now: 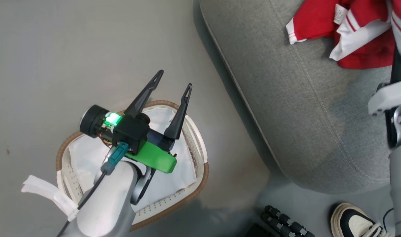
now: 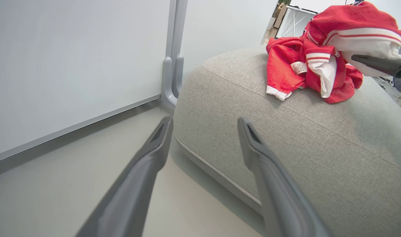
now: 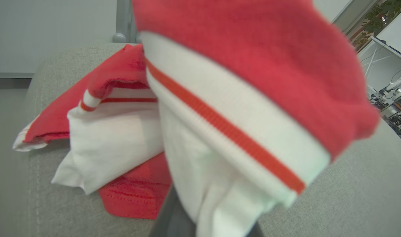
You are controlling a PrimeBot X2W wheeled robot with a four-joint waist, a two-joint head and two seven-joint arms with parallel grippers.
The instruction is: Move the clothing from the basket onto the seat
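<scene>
The red clothing (image 1: 361, 36) with white trim lies bunched on the grey seat (image 1: 286, 98) near its far corner. In the left wrist view my right gripper (image 2: 357, 59) comes in from the right, shut on a raised fold of the clothing (image 2: 305, 65). In the right wrist view that red and white striped cloth (image 3: 240, 108) drapes over the fingers and hides them. My left gripper (image 1: 174, 80) is open and holds nothing, hovering over the basket (image 1: 200, 177), where white lining shows around the arm. The open left gripper (image 2: 205, 121) points at the seat's rounded corner (image 2: 253, 108).
A shoe (image 1: 352, 220) and a black ribbed object (image 1: 282, 223) sit on the floor at the bottom right, by the seat's front edge. A white wall panel with a grey post (image 2: 174, 49) stands behind the seat. Grey floor lies to the basket's left.
</scene>
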